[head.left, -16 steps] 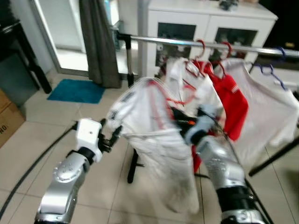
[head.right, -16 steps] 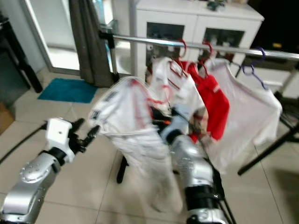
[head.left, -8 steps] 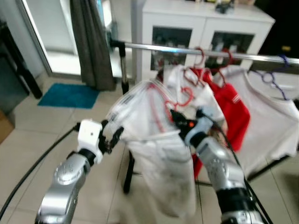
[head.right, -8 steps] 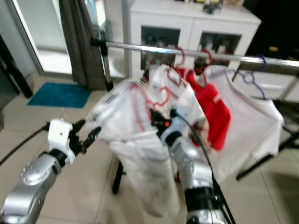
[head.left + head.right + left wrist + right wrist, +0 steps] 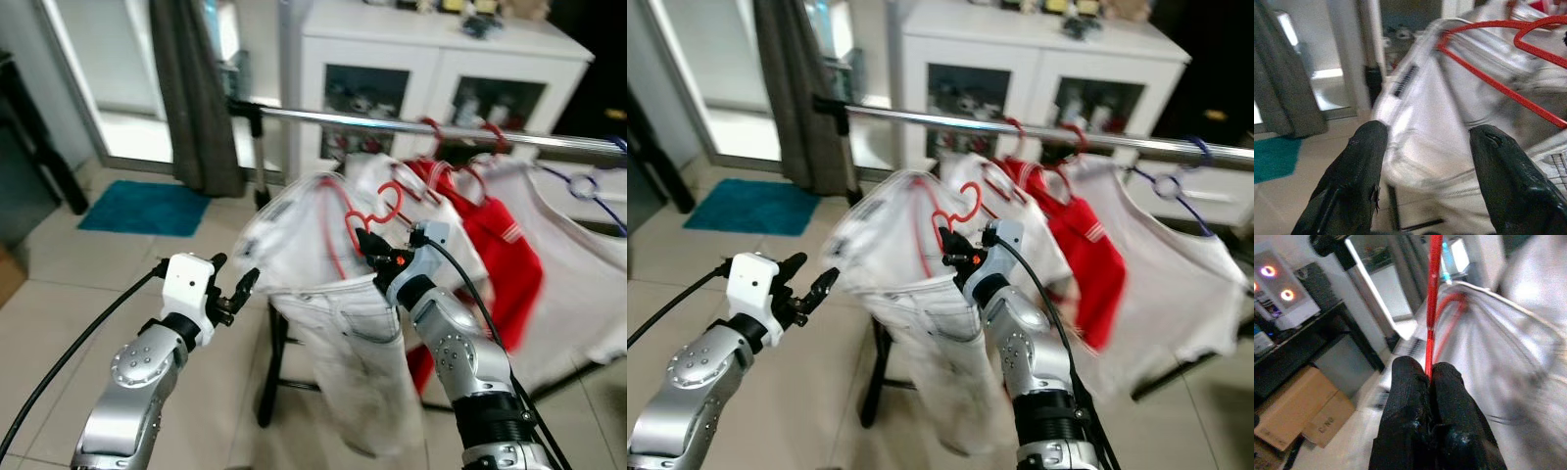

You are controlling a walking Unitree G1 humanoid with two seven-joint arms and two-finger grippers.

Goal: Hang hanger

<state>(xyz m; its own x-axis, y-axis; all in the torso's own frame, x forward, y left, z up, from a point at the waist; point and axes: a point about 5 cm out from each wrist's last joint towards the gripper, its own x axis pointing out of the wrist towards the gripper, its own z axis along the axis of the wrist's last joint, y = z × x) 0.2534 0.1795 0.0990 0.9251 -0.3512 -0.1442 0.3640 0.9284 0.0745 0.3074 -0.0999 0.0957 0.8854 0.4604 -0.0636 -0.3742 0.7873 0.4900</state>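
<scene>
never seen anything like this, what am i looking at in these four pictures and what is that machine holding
This is a humanoid household robot with two silver arms, each ending in a gripper of two black fingers. The two wide pictures come from a stereo camera on its head, looking forward and down. The two close-ups come from cameras on its wrists, looking along the fingers.

The right gripper is shut on a red hanger that carries a white garment; the right wrist view shows the fingers pinching the hanger's red wire. The left gripper is open beside the garment, holding nothing.

Ahead stands a metal clothes rail with a red shirt and white shirts already hung. Behind it is a white cabinet; on the tiled floor lies a teal mat.
</scene>
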